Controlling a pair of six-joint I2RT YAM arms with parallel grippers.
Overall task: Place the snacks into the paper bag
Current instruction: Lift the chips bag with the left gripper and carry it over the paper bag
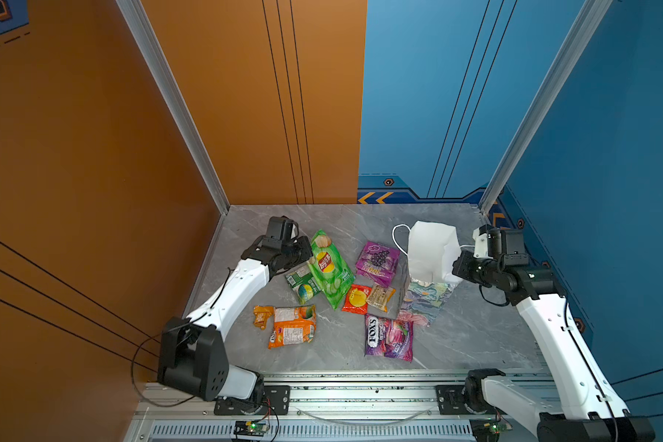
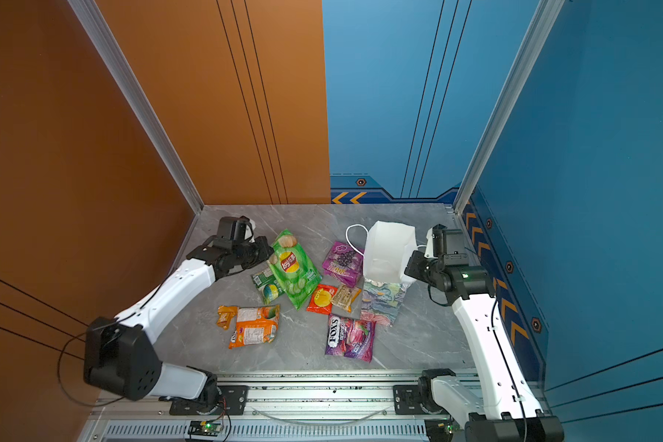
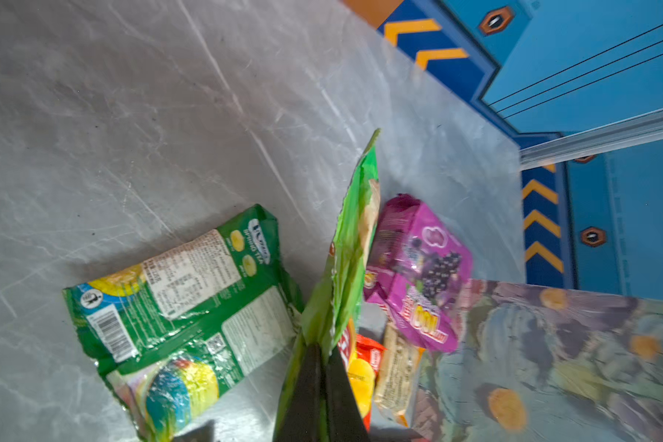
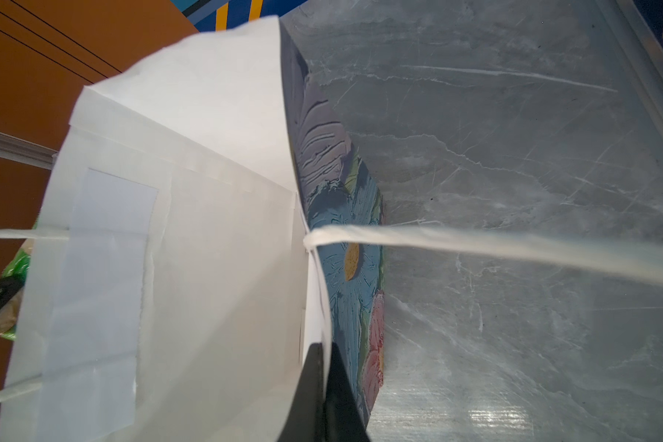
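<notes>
Nearest the rail: purple Fox's packet [image 1: 389, 336] lies flat on the grey marble tabletop [image 1: 475, 336], just in front of the paper bag's foot. Well to its left is the orange packet [image 1: 293, 327], label side up, with a small orange packet [image 1: 263, 315] right against its left edge.

Next row back: red packet with yellow circle [image 1: 356, 299] and tan bar [image 1: 380, 297] side by side. The bar overlaps the red one's right edge and sits just beside the bag's printed wall. Left of them is the small green packet [image 1: 303, 285], its right side under the Lay's chip bag [image 1: 330, 269].

Left gripper [image 3: 324, 354]: jaws pinched tight on the chip bag's left edge. In the left wrist view that edge stands up off the table. The rest of the bag hangs diagonally in both top views.

Purple grape packet [image 1: 377, 262] lies between the chip bag and the paper bag [image 1: 425, 302], close to the bag's left wall.

The paper bag is upright, right of centre, mouth open, white inside. All packets in view but the chip bag lie on the table outside it.

Right gripper [image 4: 322, 356]: clamped on the bag's right rim, one finger inside, one outside. One white cord handle [image 4: 494, 248] stretches past the wrist camera.

Behind: orange wall panel [image 1: 245, 114] and blue wall panel [image 1: 418, 95].
</notes>
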